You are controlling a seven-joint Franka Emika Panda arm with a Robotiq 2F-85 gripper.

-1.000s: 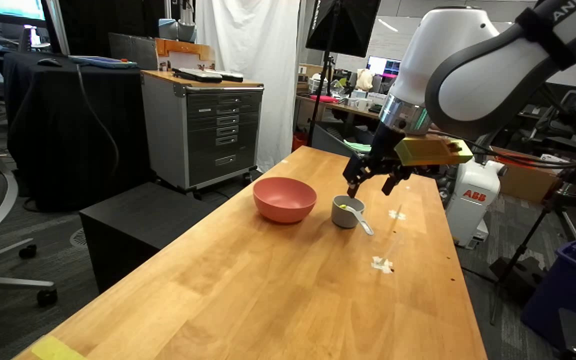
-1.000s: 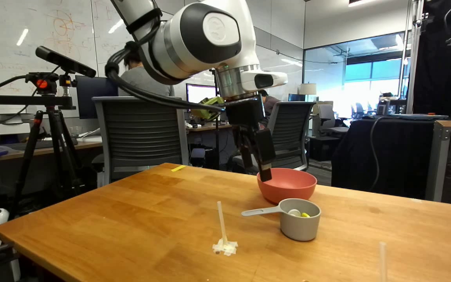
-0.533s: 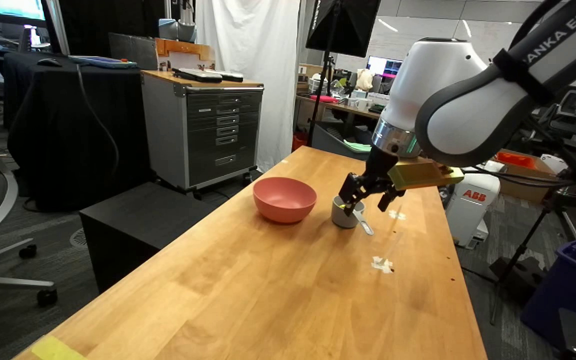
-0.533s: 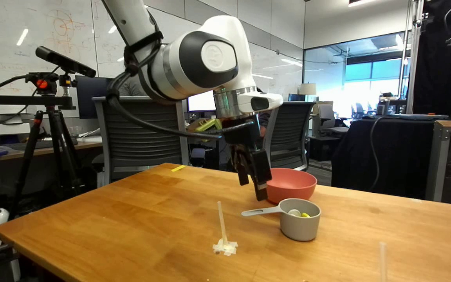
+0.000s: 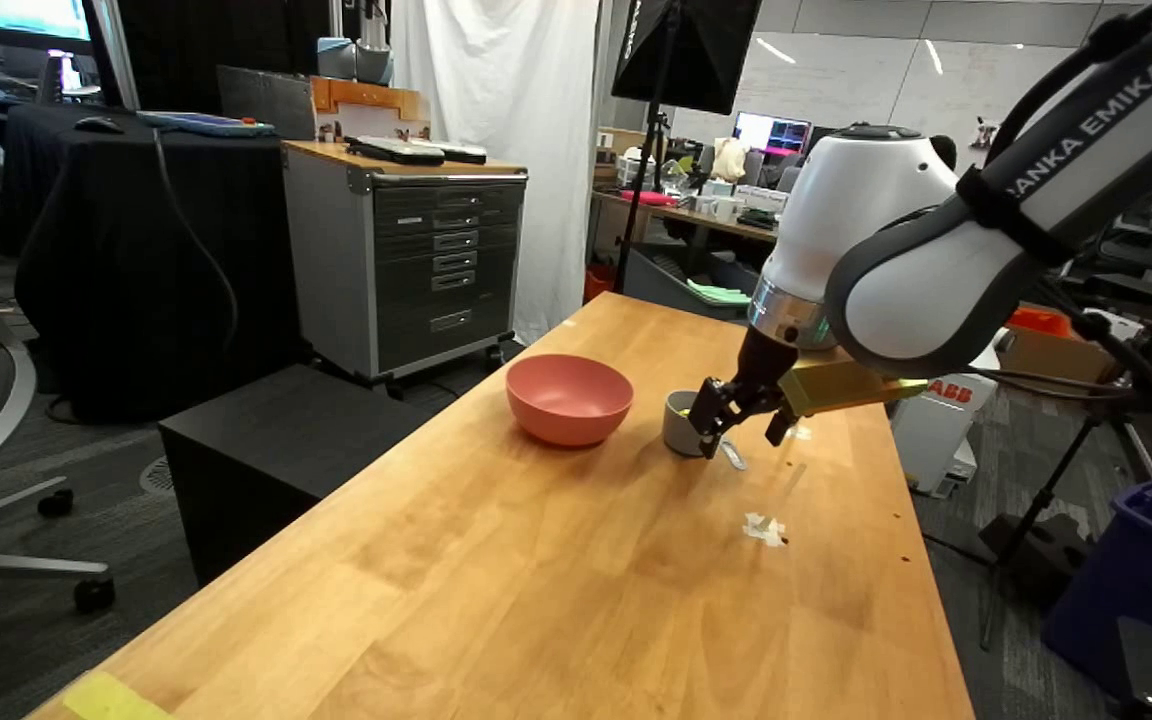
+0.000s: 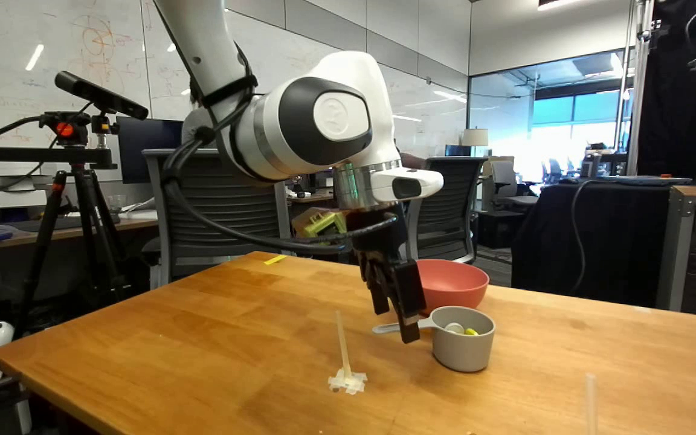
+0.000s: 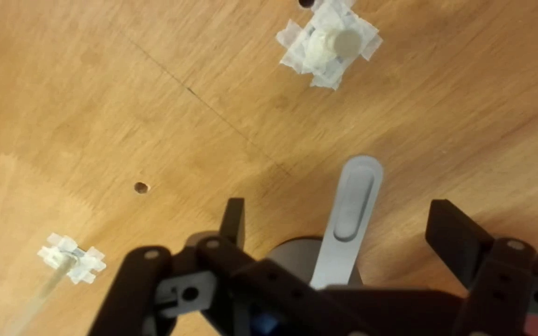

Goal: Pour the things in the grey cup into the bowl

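Observation:
The grey cup stands upright on the table in both exterior views [image 5: 677, 434] [image 6: 463, 351], its handle pointing toward the gripper side. Inside it, a yellow piece [image 6: 471, 331] and a round white piece [image 6: 454, 328] show. The pink-red bowl [image 5: 569, 408] stands beside the cup, apart from it, also in an exterior view [image 6: 452, 287]. My gripper [image 5: 742, 441] is open and low at the cup's handle. In the wrist view the handle [image 7: 350, 210] lies between the two spread fingers [image 7: 337, 205], touching neither as far as I see; most of the cup is hidden under the gripper.
Thin pale sticks stand on the wooden table [image 5: 536, 570], fixed with white tape [image 6: 348, 381] near the handle; another taped base shows in the wrist view [image 7: 70, 258]. A black box [image 5: 286, 430] stands beside the table.
The gripper has come down toward the table and now sits around the level of the cup's handle, still open. The cup and bowl have not moved.

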